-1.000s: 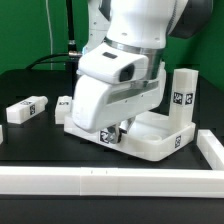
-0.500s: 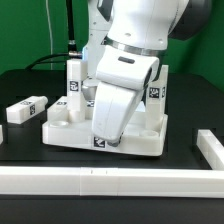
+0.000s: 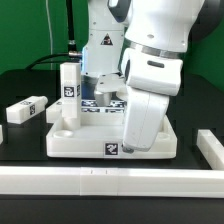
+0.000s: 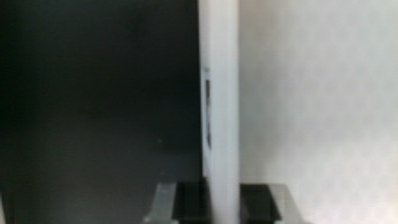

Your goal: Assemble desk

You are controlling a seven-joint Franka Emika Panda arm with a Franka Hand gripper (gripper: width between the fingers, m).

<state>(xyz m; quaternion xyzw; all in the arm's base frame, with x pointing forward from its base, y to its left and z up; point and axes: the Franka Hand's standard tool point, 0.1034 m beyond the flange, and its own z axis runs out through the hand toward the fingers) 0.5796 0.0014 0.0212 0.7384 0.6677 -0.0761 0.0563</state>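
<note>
A: White plastic tabletop (image 3: 75, 142), location?
B: Just behind the rail (image 3: 100, 180). One leg (image 3: 68, 88) stands upright at its far corner. A loose leg (image 3: 25, 108) lies well apart, toward the exterior view's left.
A: Gripper (image 4: 217, 192)?
B: Pinched narrow on the tabletop's rim.

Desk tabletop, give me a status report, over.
Gripper shut on the tabletop, near rim. One leg upright at its far corner, exterior view's left. Second leg lying loose, apart from the tabletop.
</note>
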